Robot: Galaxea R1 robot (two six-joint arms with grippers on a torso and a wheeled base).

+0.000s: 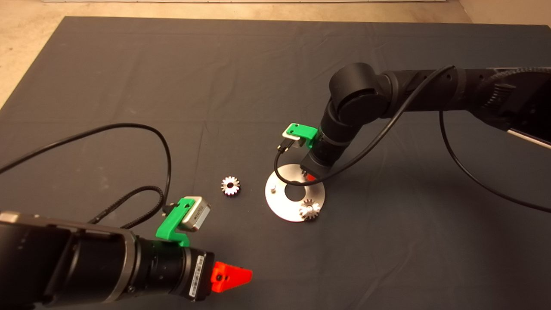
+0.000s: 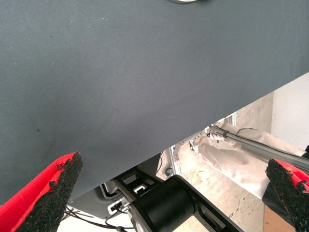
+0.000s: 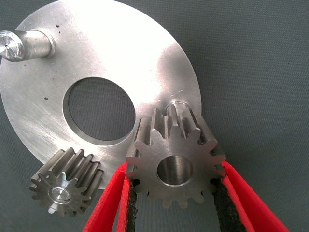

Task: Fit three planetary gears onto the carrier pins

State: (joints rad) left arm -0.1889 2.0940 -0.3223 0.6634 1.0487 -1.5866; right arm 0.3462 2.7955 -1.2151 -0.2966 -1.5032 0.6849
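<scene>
Right now the right gripper [image 3: 176, 193] is clamped on a planetary gear [image 3: 175, 162], its red fingers [image 3: 241, 195] pressing the teeth on both sides, held just above a carrier pin [image 3: 176, 107] at the disc [image 3: 120, 53] edge. A second gear [image 1: 310, 209] already sits on its pin at the disc's lower right in the head view (its pin tip shows through the hole). Another bare pin [image 1: 272, 187] stands at the disc's left. The third gear [image 1: 230, 186] lies on the mat [image 1: 129, 64], left of the disc. Low at the frame's left, the left gripper [image 1: 230, 277] hangs idle, fingers apart.
</scene>
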